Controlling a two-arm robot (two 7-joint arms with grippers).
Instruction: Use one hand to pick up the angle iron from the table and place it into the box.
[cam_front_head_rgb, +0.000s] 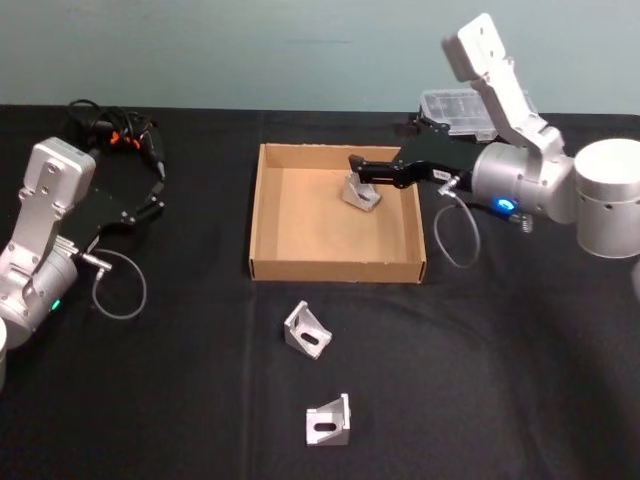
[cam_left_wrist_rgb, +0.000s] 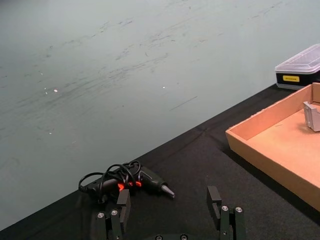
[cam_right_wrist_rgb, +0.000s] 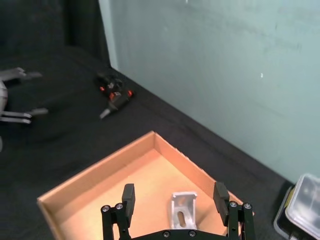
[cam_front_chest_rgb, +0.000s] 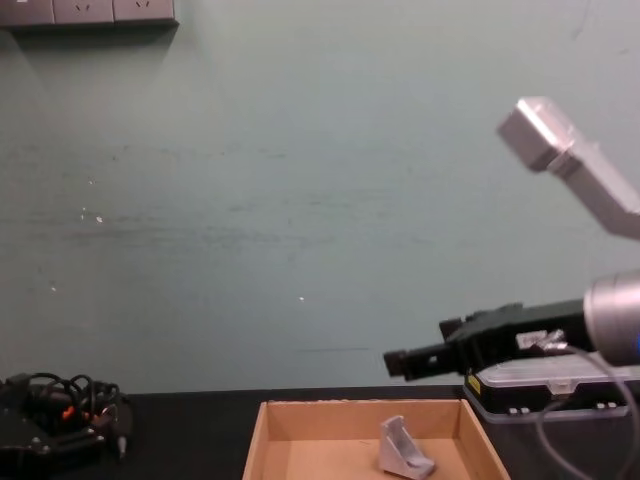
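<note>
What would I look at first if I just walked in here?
The right gripper hangs over the tan box mid-table, jaws open, with a shiny angle iron lying inside just beneath it. A second angle iron and a third angle iron lie on the black table in front of the box. The left gripper is parked at the far left.

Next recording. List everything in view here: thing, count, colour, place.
table: one, black, under everything.
box: one, tan cardboard, mid-table.
angle irons: three, silver-grey; one inside the box, two on the table in front of it.
plastic case: one, black with clear lid, behind the box's right corner.
corded tool: one, black with orange, far left.
left end effector: one, black, open, parked left.
right end effector: one, black, open, above the boxed angle iron.
</note>
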